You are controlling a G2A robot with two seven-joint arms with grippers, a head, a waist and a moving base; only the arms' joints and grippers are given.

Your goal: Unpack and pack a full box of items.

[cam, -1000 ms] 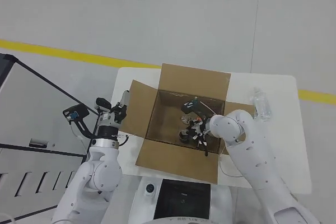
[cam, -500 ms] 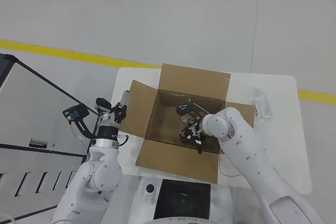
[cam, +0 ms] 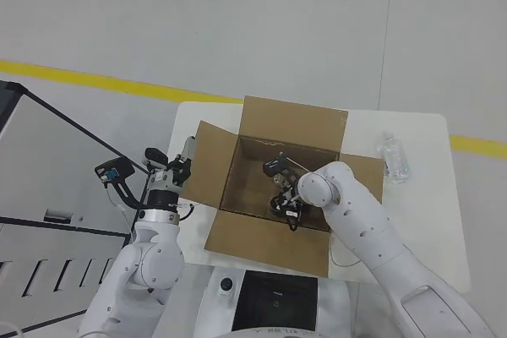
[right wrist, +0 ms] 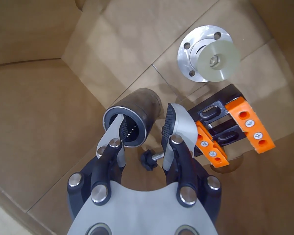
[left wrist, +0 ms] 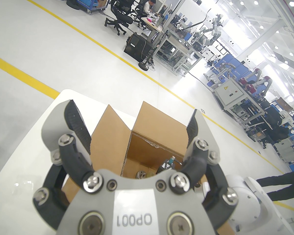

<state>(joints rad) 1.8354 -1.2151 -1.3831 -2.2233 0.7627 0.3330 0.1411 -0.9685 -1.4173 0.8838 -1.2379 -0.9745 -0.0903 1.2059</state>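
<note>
- White tabletop [cam: 422, 169] on a pale workshop floor, with one open cardboard box [cam: 291, 118] across its middle.
- By the tabletop's left edge, the left claw [left wrist: 132, 110] is held level, spread wide and empty, facing the box.
- Down inside the box, toward its near wall, the right claw [right wrist: 144, 119] is spread across a dark cylinder [right wrist: 139, 101] standing on end. One finger sits in the bore and the other just outside the wall, not yet pinching.
- Close by on the box floor lie a small knob screw [right wrist: 149, 158] and an orange-and-black clamp [right wrist: 235, 128], with a metal flange [right wrist: 205, 52] beyond them.
- Toward the tabletop's far right corner, a clear bottle [cam: 395, 158] lies just beside the box's right flap.
- To me this looks like the unpacking step. Next the claw needs to close on the cylinder's wall and lift it straight up, clear of the clamp.
</note>
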